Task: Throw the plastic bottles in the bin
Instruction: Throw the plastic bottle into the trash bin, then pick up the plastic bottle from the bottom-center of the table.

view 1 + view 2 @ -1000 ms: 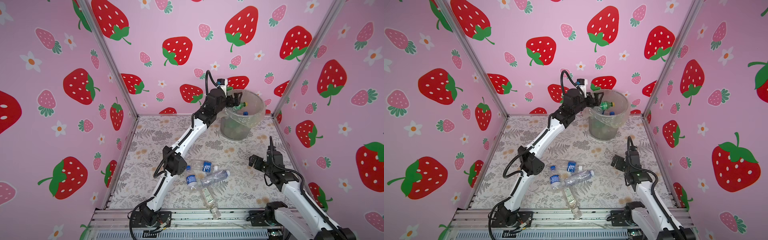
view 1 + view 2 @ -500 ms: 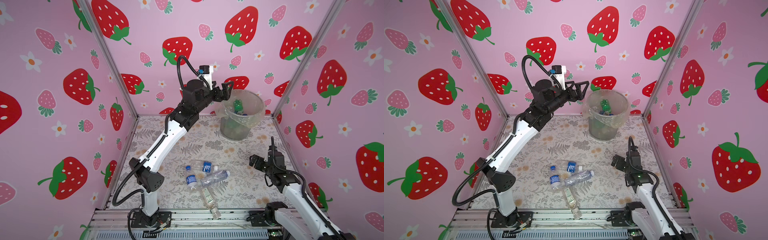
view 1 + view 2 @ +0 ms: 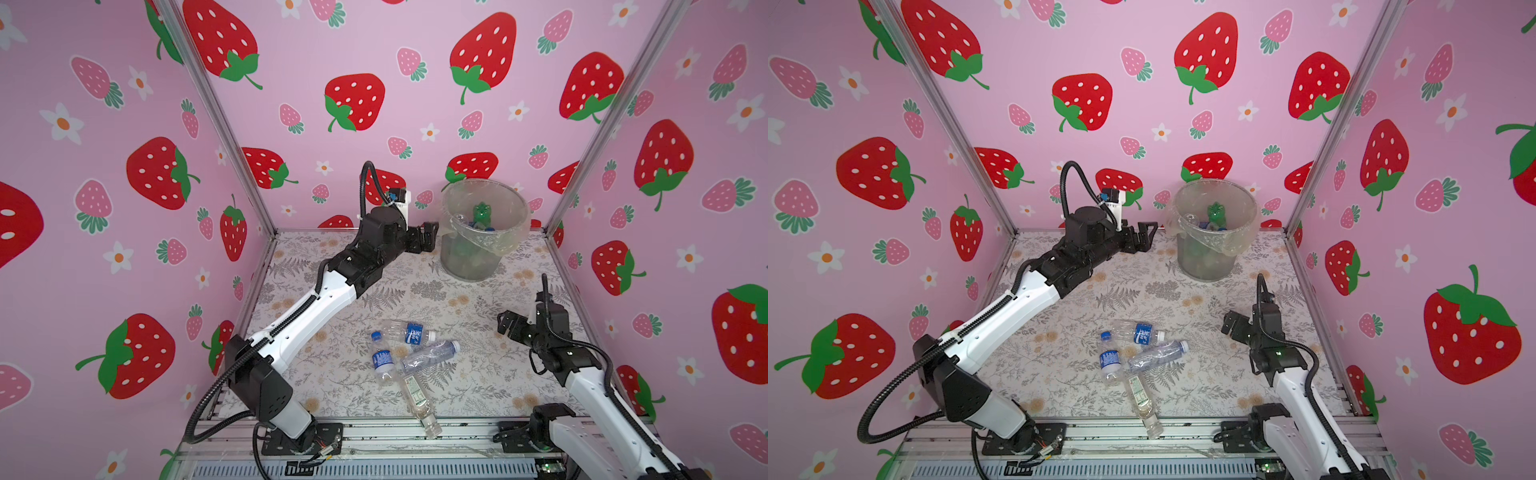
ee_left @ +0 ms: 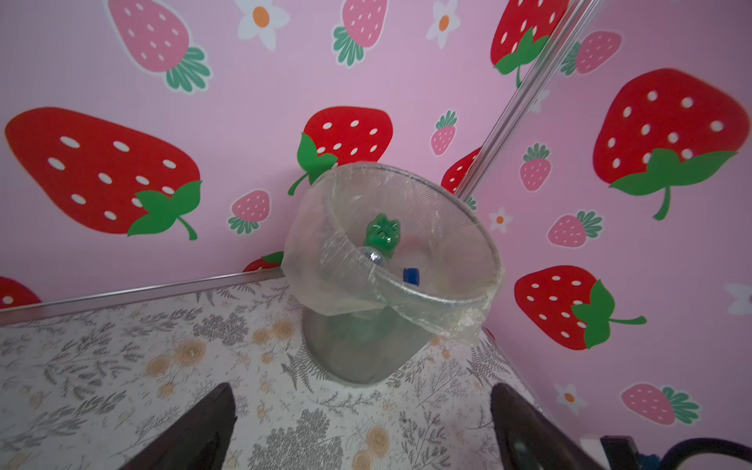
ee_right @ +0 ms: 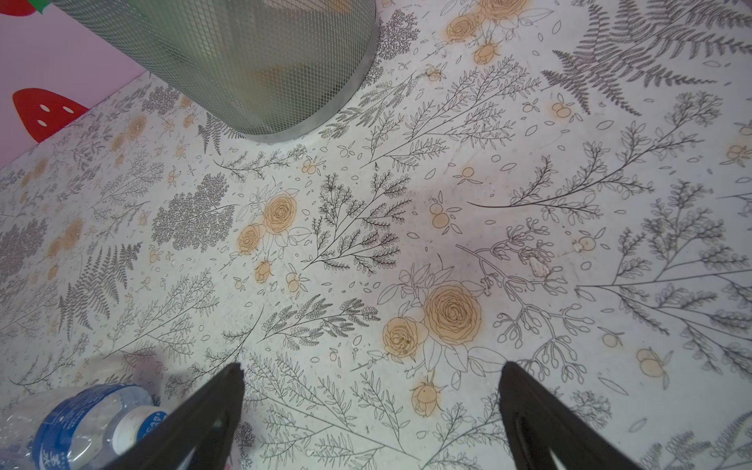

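The left gripper [image 3: 424, 240], fingers wide apart and empty, is hovering just beside the round grey mesh bin with a clear liner bag [image 3: 469, 262]. The right gripper [image 3: 506, 324], also spread and empty, is waiting near the bin. Four small clear plastic bottles [image 3: 409, 357] are lying heaped on the flower-printed table [image 3: 332, 374], well apart from the bin. I judge the next pick is starting, and it is calling for a reach down to one bottle's body. Inside the bin a green bottle [image 3: 481, 212] is showing, while mesh and liner are partly hiding the others.
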